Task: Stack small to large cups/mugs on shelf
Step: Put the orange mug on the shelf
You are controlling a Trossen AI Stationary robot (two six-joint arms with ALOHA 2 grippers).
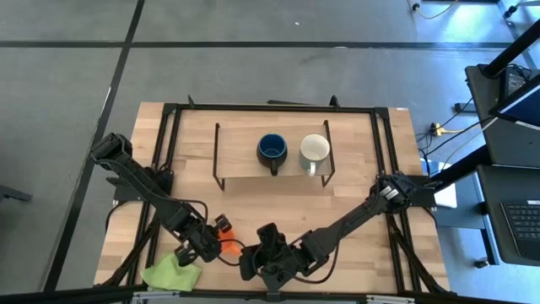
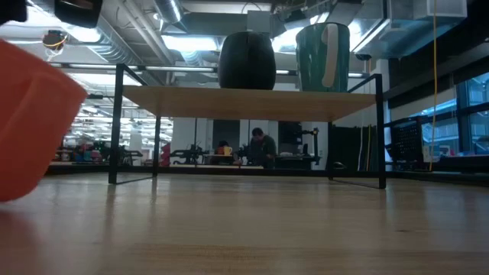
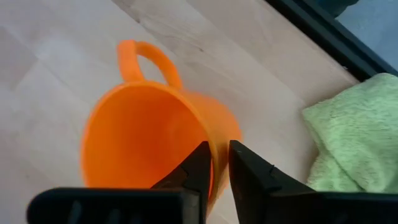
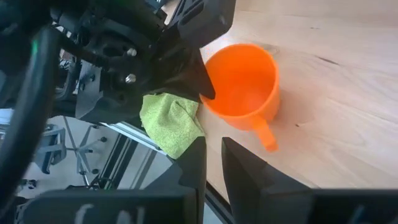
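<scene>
left gripper (image 3: 219,163) straddles the small orange ceramic mug's (image 3: 149,134) rim near the worktop's front edge; next, lift toward the light-wood shelf's (image 1: 245,160) free left end. right gripper (image 4: 213,155) waits, fingers narrowly apart.

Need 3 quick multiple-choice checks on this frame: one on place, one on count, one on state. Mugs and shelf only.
1. Where is the orange mug?
A. On the shelf
B. Off the shelf, at the table's front, beside the green cloth
C. On the floor

2. How many mugs stand on the shelf?
A. One
B. Two
C. Three

3. How does the blue mug sit?
A. Upright, mouth up
B. Upside down
C. On its side

Answers:
1. B: the wrist views show it next to the cloth, at the left gripper, with the right gripper close by.
2. B: the high view shows only the blue mug and the white mug there.
3. A: from above you look straight into its open mouth.
</scene>
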